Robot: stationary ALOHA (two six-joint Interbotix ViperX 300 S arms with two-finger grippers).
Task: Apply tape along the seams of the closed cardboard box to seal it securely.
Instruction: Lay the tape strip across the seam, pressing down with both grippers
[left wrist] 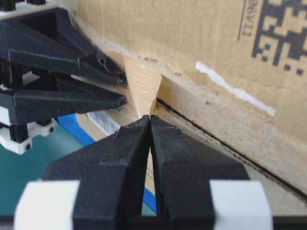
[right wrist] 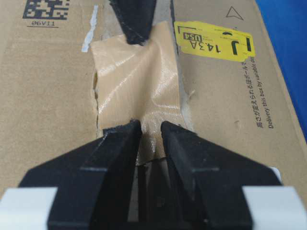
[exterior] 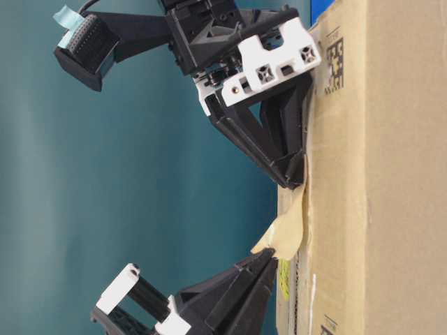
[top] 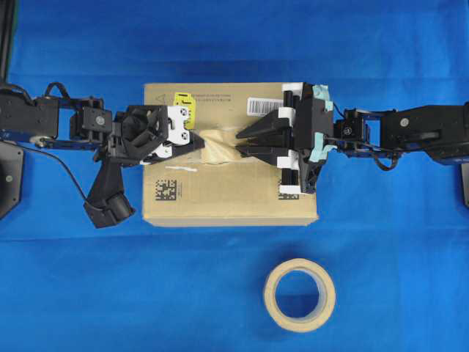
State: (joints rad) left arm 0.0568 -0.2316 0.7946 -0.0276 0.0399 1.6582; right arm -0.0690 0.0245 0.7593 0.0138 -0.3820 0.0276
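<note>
The tape [right wrist: 136,91] is a short glossy tan piece lying across the middle of the cardboard box [top: 220,198], near the centre of the overhead frame, over the seams [left wrist: 225,146]. It looks thin, limp and sticky: it is already wrinkled and creased, so it will likely fold on itself or cling to whatever touches it. Its edges and corners seem the best places to take hold, while the flat middle is better pressed down than pinched.

In the overhead view the left gripper [top: 199,141] comes in from the left of the frame, its jaws clenched on the tape's left end; the left wrist view shows the two fingers pressed together with the tan strip rising out from between them. In the table-level view that end is lifted off the cardboard.

The right gripper [top: 242,143] reaches in from the right with its jaws spread apart, grasping nothing. Its fingertips [right wrist: 122,136] rest at the tape's opposite end, seemingly pressing that end onto the cardboard box.

A beige tape roll [top: 300,295] lies lower in the overhead frame, well apart.
</note>
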